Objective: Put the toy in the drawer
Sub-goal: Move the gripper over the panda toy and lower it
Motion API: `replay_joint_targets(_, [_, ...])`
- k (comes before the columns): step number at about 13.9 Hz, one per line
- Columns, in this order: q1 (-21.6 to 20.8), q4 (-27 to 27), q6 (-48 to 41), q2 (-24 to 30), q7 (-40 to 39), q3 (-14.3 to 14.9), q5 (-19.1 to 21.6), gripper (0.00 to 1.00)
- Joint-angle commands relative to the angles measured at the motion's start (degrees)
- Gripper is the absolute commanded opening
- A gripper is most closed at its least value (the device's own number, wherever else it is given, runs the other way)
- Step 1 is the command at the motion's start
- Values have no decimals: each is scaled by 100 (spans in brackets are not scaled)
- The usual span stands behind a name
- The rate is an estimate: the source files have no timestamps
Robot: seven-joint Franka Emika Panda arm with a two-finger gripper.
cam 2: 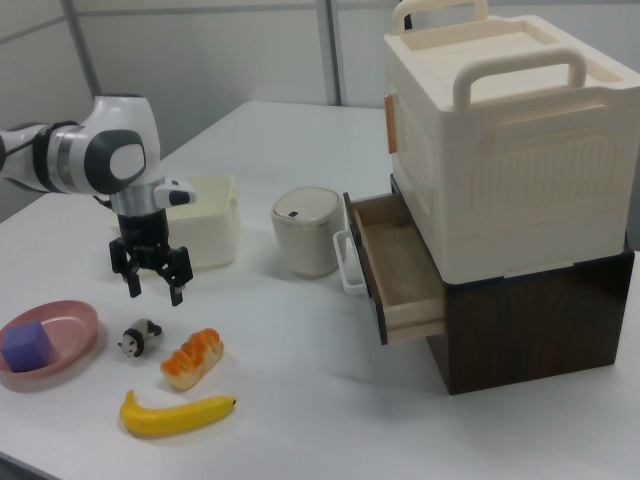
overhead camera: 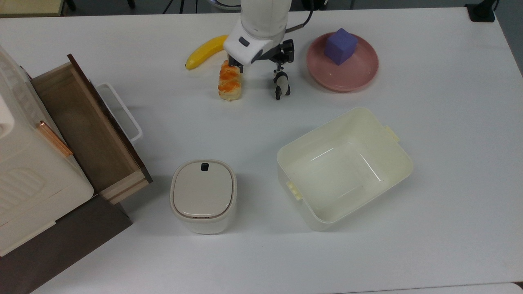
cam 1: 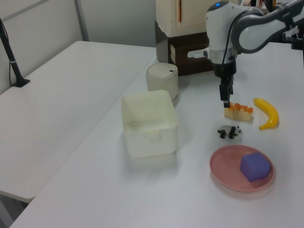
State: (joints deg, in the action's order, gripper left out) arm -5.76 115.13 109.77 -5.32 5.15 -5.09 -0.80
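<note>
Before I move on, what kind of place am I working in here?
Most likely a robotics lab bench, not a home. White tables stand side by side with partition walls behind, toy props like a fake banana and a purple cube are spread out, and cables and equipment crowd the far end.

— What does the arm [cam 2: 95, 155] look like?
— Rounded white shells, grey bands at the joints, a small blue light on top.
— And its end?
— A black gripper [cam 2: 152, 283] with two dark fingers; a black cable trails behind.
</note>
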Motion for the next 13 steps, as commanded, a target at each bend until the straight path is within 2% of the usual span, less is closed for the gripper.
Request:
replay_joint_targets(1, [-232,255,360,-126,-102,52,116,95])
replay_joint_targets(11, [-382,335,660,-390,-40,-44,168,89])
replay_joint_targets(13, [-408,335,668,-478,3,-141,168,84])
